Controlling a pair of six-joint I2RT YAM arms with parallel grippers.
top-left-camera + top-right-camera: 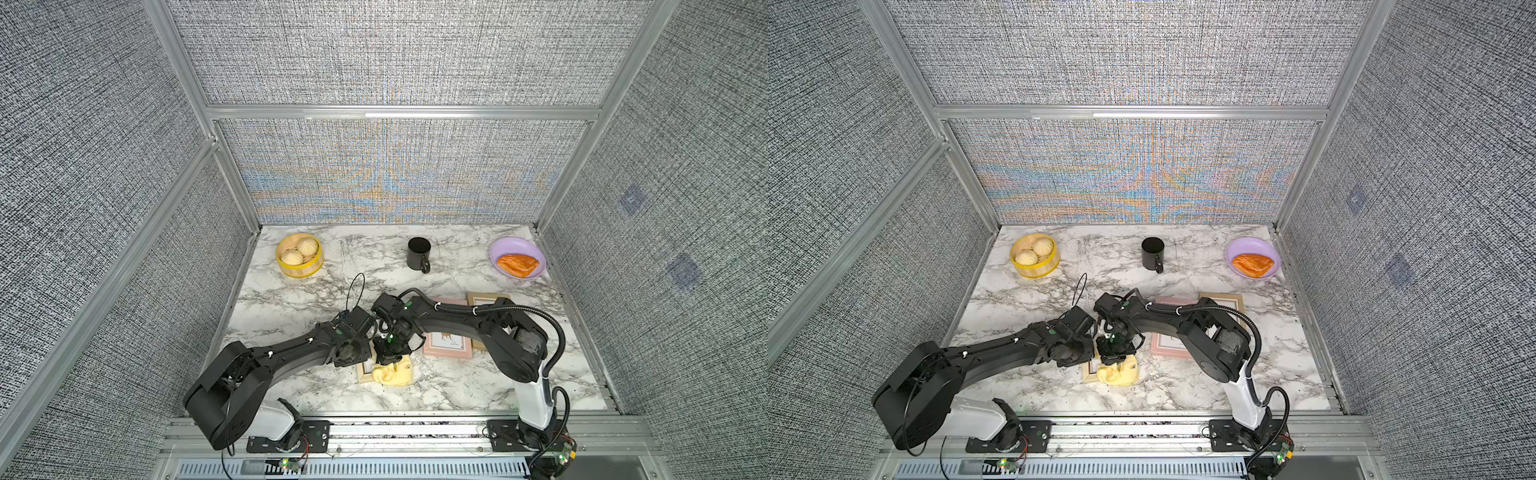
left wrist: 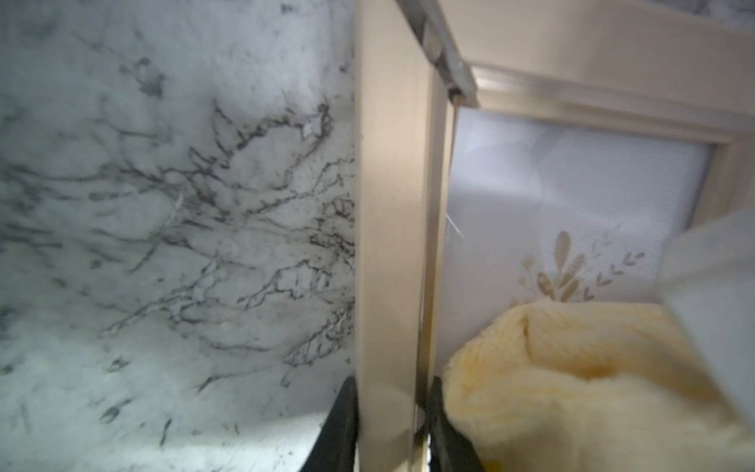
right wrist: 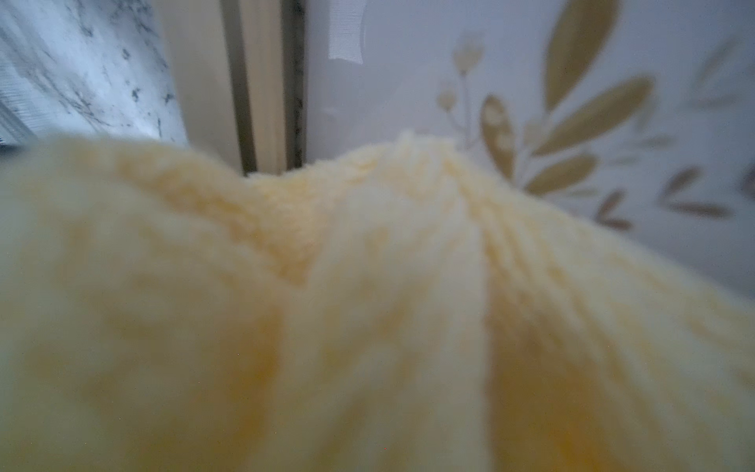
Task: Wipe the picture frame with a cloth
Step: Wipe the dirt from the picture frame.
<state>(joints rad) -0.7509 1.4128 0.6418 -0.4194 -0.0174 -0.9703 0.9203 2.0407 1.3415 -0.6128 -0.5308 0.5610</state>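
The soft, light cloth, gripped tight in the right claw, rests on the glass of the stiff, probably fragile picture frame lying flat on the bench, whose side rail the left claw clamps.

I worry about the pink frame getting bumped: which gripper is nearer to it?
Right. The right gripper, holding the cloth on the beige frame, is close beside the pink frame; the left gripper clamps the beige frame's far side.
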